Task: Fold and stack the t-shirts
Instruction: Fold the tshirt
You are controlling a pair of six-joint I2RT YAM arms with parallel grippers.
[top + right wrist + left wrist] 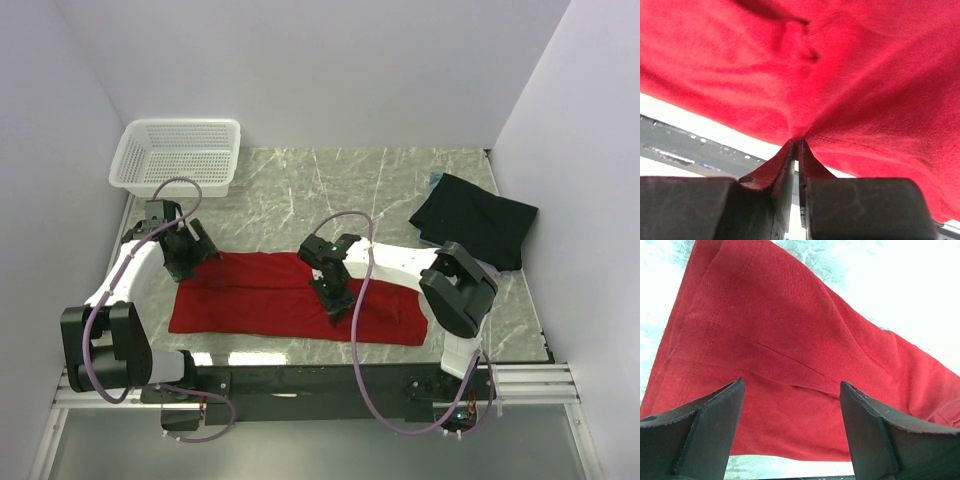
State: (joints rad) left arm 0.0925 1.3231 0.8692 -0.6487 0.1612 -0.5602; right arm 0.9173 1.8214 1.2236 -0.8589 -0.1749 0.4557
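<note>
My right pincer (796, 144) gripped the red t-shirt (250, 300).
It was clamped on the cloth near its edge, the shirt spread on the table (400, 190) before my bases. My left pincer (792, 385) stood wide apart above its left end, and the black t-shirt (475, 220) lay far right.

Under the black t-shirt (474, 220) a light blue cloth (436, 179) is mostly hidden; only a sliver shows at the far-left corner, too small to identify. The red t-shirt (850, 75) runs off top and both sides of the right wrist view, blurred near the lens; left wrist view crops its top and right.
</note>
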